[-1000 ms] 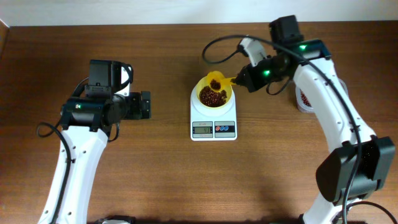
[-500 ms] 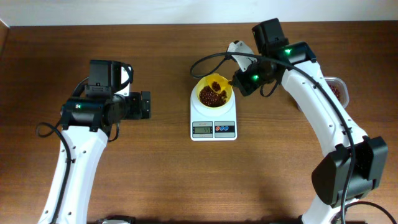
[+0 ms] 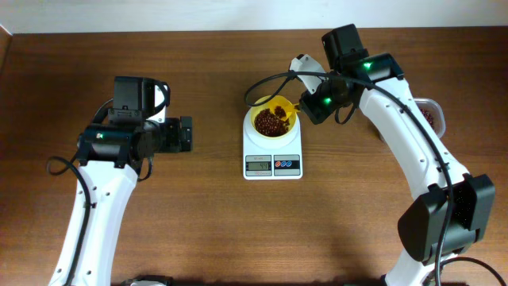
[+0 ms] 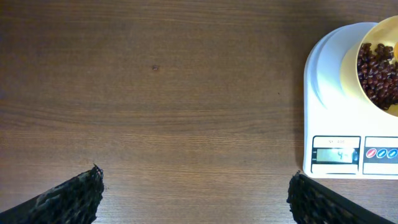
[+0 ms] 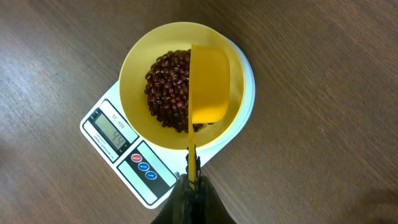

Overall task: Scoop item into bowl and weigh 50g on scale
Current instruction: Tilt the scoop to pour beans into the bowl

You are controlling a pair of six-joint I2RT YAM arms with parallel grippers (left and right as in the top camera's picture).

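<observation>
A pale-yellow bowl [image 3: 273, 120] [image 5: 138, 62] holding dark red-brown beans [image 3: 270, 122] [image 5: 165, 90] stands on the white scale [image 3: 272, 163] [image 5: 104, 133]. The scale's display shows a reading. My right gripper [image 3: 305, 104] [image 5: 193, 180] is shut on the handle of a yellow scoop [image 3: 282, 107] [image 5: 209, 84], which is turned on its side over the bowl's right part. My left gripper [image 3: 186, 134] [image 4: 196, 193] is open and empty over bare wood, left of the scale [image 4: 339, 93]. The bowl [image 4: 382, 34] and its beans [image 4: 379, 71] show at the left wrist view's right edge.
A clear container with more beans [image 3: 429, 117] stands at the right, partly hidden by my right arm. The wooden table [image 3: 198, 222] ends at a pale wall along the back.
My right gripper stayed beside the bowl and kept the scoop over it. The scoop has rolled onto its side over the beans. The left arm has not moved.
</observation>
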